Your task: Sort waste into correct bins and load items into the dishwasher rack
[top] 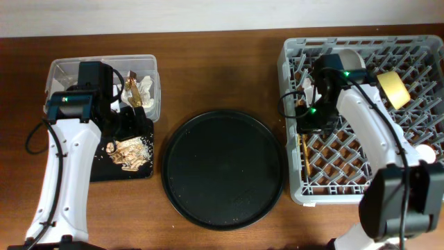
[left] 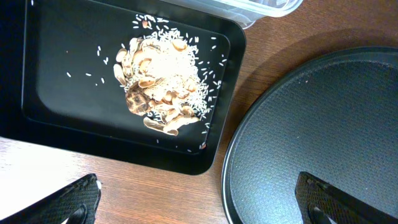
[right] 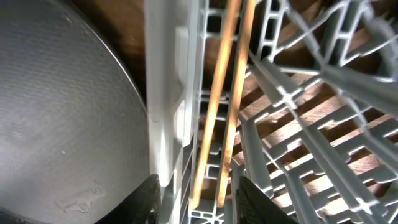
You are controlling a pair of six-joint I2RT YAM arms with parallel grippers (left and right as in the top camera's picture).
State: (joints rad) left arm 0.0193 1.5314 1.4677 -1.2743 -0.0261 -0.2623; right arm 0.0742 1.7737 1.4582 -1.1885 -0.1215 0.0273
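Observation:
The grey dishwasher rack [top: 409, 52] stands at the right. A pair of wooden chopsticks [top: 303, 149] lies along its left wall. In the right wrist view the chopsticks [right: 227, 93] lie between the open fingers of my right gripper [right: 199, 183], which do not touch them; the gripper [top: 306, 125] is inside the rack [right: 168, 93]. A yellow bowl [top: 393, 89] and a pale plate [top: 350, 59] sit in the rack. The clear tub [top: 66, 69] holds tissue and a gold wrapper [top: 139, 90]. The black tray [left: 56, 93] holds food scraps [left: 161, 81]. My left gripper [left: 198, 180] is open and empty.
A large round black tray [top: 222, 170] lies in the middle of the wooden table; it also shows in the left wrist view [left: 323, 124] and the right wrist view [right: 62, 112]. A pale pinkish thing [top: 424, 154] shows at the rack's right edge.

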